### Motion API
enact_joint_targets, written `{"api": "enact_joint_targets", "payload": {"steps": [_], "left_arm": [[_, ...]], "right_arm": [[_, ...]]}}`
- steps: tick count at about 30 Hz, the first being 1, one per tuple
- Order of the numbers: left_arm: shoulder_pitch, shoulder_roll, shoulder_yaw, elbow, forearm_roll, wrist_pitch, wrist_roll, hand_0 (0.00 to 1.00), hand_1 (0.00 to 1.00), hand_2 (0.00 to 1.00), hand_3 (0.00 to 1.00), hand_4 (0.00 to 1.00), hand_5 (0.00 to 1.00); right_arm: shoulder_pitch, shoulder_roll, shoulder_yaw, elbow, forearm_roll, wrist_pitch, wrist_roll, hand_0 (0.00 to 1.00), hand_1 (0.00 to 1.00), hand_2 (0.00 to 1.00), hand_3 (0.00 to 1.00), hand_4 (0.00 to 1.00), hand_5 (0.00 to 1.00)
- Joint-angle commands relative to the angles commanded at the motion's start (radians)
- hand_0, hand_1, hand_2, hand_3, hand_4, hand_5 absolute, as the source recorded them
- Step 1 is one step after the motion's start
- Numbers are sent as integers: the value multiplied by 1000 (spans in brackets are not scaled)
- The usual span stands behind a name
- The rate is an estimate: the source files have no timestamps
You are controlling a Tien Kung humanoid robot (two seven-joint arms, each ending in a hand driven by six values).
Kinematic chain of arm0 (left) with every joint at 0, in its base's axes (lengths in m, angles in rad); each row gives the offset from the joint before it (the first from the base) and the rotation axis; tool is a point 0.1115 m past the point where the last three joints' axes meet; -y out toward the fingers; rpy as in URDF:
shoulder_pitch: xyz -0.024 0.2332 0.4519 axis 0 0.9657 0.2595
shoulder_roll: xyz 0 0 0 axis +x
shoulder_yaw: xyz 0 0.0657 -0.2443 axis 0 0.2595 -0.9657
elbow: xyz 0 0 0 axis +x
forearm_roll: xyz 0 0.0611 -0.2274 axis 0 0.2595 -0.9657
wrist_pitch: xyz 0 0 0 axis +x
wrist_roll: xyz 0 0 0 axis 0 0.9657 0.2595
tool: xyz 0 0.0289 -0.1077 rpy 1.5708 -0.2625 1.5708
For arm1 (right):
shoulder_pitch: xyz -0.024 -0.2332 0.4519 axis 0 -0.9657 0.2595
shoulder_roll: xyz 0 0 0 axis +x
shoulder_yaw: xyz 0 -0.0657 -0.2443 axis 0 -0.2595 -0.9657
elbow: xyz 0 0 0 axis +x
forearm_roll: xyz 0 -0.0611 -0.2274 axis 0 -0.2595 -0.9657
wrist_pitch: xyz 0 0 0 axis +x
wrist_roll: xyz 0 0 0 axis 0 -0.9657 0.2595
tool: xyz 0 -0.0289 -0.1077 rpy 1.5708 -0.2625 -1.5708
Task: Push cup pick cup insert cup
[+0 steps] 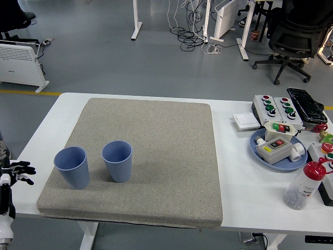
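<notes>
Two blue cups stand upright on a grey mat (pixel 156 135) on the white table. The left cup (pixel 72 166) is near the mat's front left corner. The right cup (pixel 117 161) stands a short gap to its right. My left hand (pixel 18 172) shows at the picture's left edge, beside the table's left side and well left of the left cup. Its fingers are spread and hold nothing. My right hand is out of view.
At the table's right side are a blue plate (pixel 257 145) with plastic bottles, button boxes, a black controller (pixel 307 107), a white switch (pixel 245 121) and a clear bottle with a red cap (pixel 304 185).
</notes>
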Motion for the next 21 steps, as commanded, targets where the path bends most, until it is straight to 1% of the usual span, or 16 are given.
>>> {"api": "enact_joint_targets", "payload": {"steps": [3,6,7,9,12,13,17,18,19,21], "left_arm": [[2,3,11,4,-2,0,0,268,382,382,373,548,998],[5,18,54,15,-3,-4,0,268,382,382,373,548,998],[5,20,64,18,-3,-4,0,281,383,383,376,532,998],[1,23,80,27,14,-6,0,281,383,383,376,532,998],[-18,21,104,62,65,-30,11,281,383,383,376,532,998],[-24,19,109,72,83,-38,19,364,418,409,395,535,998],[-46,15,128,97,107,-57,42,364,418,409,395,535,998],[-60,11,132,113,126,-68,57,364,418,409,395,535,998],[-71,8,135,126,137,-79,69,413,458,436,411,536,998],[-85,4,141,145,147,-92,86,413,458,436,411,536,998]], "right_arm": [[0,0,0,0,-1,0,0,743,678,683,564,87,482],[1,-1,2,0,-5,0,-1,743,678,683,564,87,482],[1,-1,2,0,-6,0,-1,743,678,683,564,87,482],[1,-1,1,0,-3,-1,0,743,678,683,564,87,482],[0,0,0,1,-2,-1,-1,743,678,683,564,87,482],[0,0,0,1,-3,-1,-1,743,678,683,564,87,482],[0,1,0,1,-2,-1,-1,743,678,683,564,87,482],[0,1,1,1,-5,-1,-2,743,678,683,564,87,482],[-1,1,2,1,-5,-1,-2,743,677,682,564,86,484],[-1,1,2,1,-5,-1,-2,743,677,682,564,86,484]]}}
